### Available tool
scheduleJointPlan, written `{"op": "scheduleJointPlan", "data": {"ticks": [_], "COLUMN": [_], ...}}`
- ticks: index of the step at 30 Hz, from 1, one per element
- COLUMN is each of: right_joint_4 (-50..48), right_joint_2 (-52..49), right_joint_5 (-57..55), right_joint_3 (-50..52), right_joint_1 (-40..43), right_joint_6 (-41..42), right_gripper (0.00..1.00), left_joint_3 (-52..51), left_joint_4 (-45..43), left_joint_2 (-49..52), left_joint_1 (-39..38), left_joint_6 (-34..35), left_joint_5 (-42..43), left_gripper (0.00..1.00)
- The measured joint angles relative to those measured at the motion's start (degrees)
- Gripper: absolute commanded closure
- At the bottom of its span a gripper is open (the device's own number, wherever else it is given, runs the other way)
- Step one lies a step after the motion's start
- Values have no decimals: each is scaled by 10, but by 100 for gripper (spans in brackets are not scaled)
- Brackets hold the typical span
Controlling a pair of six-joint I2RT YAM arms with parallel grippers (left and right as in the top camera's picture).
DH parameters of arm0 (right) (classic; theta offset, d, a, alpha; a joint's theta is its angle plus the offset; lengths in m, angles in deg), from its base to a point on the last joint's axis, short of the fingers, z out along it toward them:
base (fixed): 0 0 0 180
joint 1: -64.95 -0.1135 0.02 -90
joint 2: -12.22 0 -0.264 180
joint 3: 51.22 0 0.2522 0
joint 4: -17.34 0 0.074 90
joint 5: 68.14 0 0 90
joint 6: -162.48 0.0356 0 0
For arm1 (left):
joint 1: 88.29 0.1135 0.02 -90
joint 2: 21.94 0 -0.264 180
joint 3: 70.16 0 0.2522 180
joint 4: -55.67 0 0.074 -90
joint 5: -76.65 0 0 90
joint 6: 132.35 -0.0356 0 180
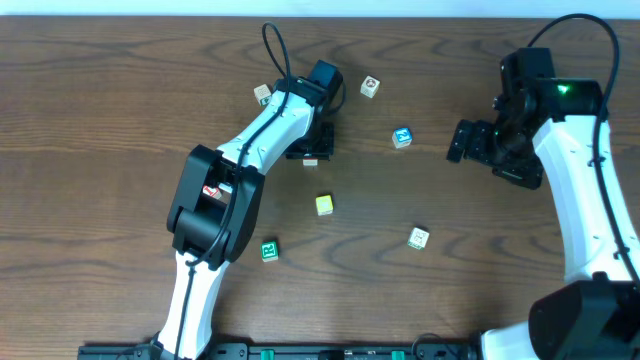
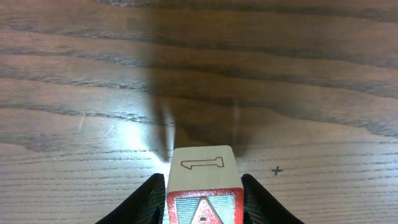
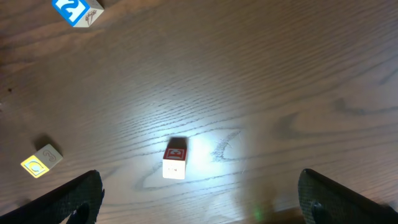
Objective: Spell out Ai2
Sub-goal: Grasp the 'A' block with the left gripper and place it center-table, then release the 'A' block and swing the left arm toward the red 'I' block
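My left gripper [image 1: 310, 150] [image 2: 204, 190] is shut on a wooden block [image 2: 202, 168] with a red "A" face and a "1" outlined on another face. It holds the block low over the table, and I cannot tell whether the block touches the wood. A blue "2" block [image 1: 402, 137] lies right of it and also shows in the right wrist view [image 3: 78, 9]. My right gripper [image 1: 458, 140] [image 3: 205, 202] is open and empty, right of the blue block. A red-sided block [image 3: 176, 160] lies between its fingers, further out. A yellow-faced block [image 3: 40, 162] lies to the left.
Other letter blocks lie scattered on the table: one at the back left [image 1: 263, 94], one at the back [image 1: 370, 87], a yellow one [image 1: 324, 205], a green one [image 1: 269, 250] and a pale one [image 1: 419, 238]. A small cross mark [image 2: 277, 170] is on the wood.
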Motion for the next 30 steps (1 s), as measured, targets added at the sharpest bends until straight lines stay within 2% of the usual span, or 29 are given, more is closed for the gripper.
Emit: {"op": "scheduleJointPlan", "data": {"ticks": [7, 13, 18, 23, 28, 30], "right_joint_4": [0, 0, -2, -13, -16, -22], "right_joint_2": [0, 0, 0, 0, 0, 0], "right_joint_5": [-2, -4, -4, -4, -5, -5], "right_joint_3": [0, 0, 12, 34, 42, 43], "right_joint_1": [0, 0, 0, 0, 0, 0], "right_joint_6": [0, 0, 0, 0, 0, 0], "right_gripper": [1, 1, 1, 1, 1, 1], "left_joint_3": [0, 0, 0, 0, 15, 26], "left_joint_4": [2, 6, 21, 51, 138, 188], "left_joint_2": [-1, -39, -129, -261, -381, -426], "left_joint_1": [0, 0, 0, 0, 0, 0], "left_joint_6": [0, -1, -7, -29, -57, -65], "left_joint_5": [-13, -19, -19, -35, -76, -96], "left_gripper": [60, 56, 53, 41, 28, 27]}}
